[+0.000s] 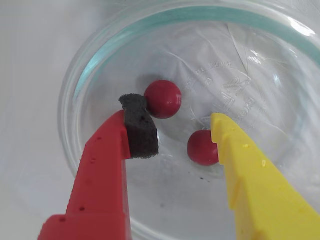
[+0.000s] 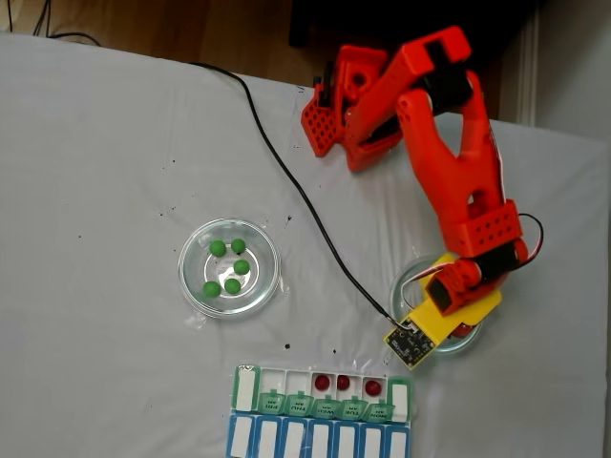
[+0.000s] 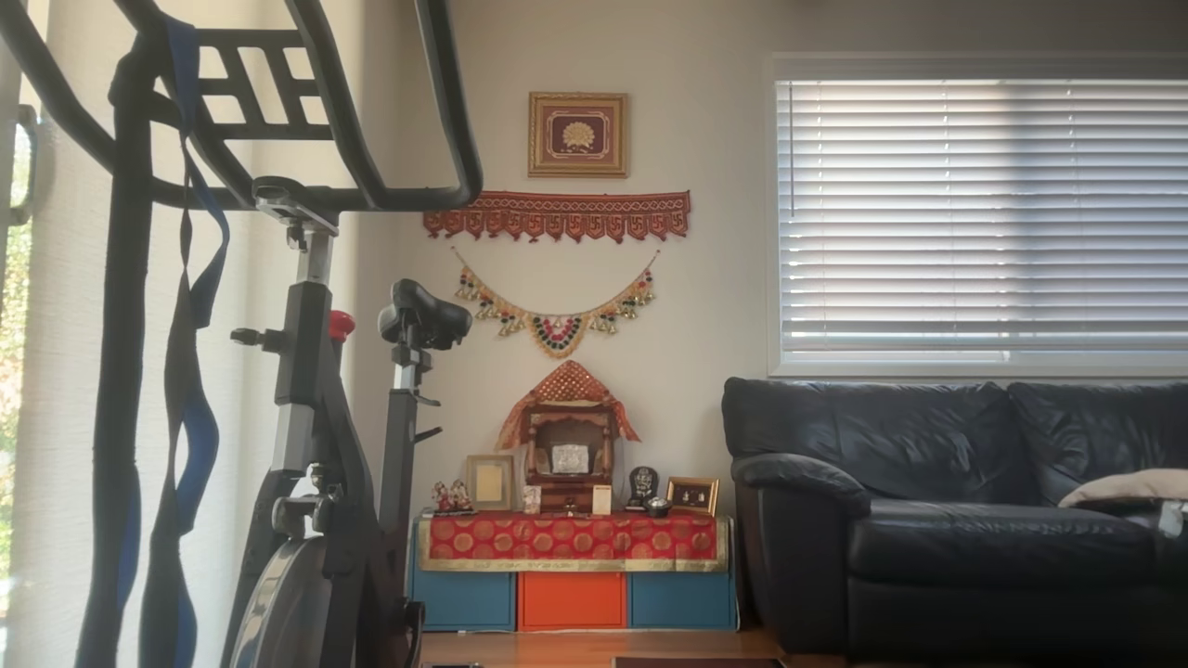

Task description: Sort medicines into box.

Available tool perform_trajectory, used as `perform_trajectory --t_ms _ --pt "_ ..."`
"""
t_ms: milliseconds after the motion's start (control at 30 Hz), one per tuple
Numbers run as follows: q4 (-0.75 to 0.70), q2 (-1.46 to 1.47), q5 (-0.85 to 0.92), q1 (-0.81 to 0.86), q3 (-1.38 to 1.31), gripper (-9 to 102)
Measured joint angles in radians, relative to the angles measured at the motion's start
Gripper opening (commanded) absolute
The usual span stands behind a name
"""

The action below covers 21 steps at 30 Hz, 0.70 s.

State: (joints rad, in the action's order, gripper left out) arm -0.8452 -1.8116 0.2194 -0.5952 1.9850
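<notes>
In the wrist view my gripper (image 1: 177,117) is open, low inside a round glass dish (image 1: 100,65). Its red finger (image 1: 105,165) carries a black foam pad, and the yellow finger (image 1: 250,170) stands opposite. Two dark red medicines lie in the dish. One red ball (image 1: 162,98) rests just past the foam pad, the other red ball (image 1: 201,148) sits between the fingers against the yellow one. The fixed view shows the box (image 2: 244,389) at the bottom with its green lids folded open and three red balls (image 2: 343,382) in its right-hand compartments. Several green medicines (image 2: 229,267) lie in the left dish (image 2: 191,286).
The orange arm (image 2: 458,191) reaches from the table's far edge over the right dish (image 2: 406,281). A black cable (image 2: 286,172) crosses the white table. A blue-framed row of white lids (image 2: 320,441) lies just below the box. The other view shows a living room.
</notes>
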Motion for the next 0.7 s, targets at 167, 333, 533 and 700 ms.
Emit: perform_trajectory --t_ms 167,333,533,700 --pt "0.014 0.029 0.0 0.0 0.0 20" --pt "0.032 0.046 0.0 0.0 0.0 18" --pt "0.038 0.058 0.0 0.0 -0.002 17" --pt "0.049 0.064 0.0 0.0 -0.003 14"
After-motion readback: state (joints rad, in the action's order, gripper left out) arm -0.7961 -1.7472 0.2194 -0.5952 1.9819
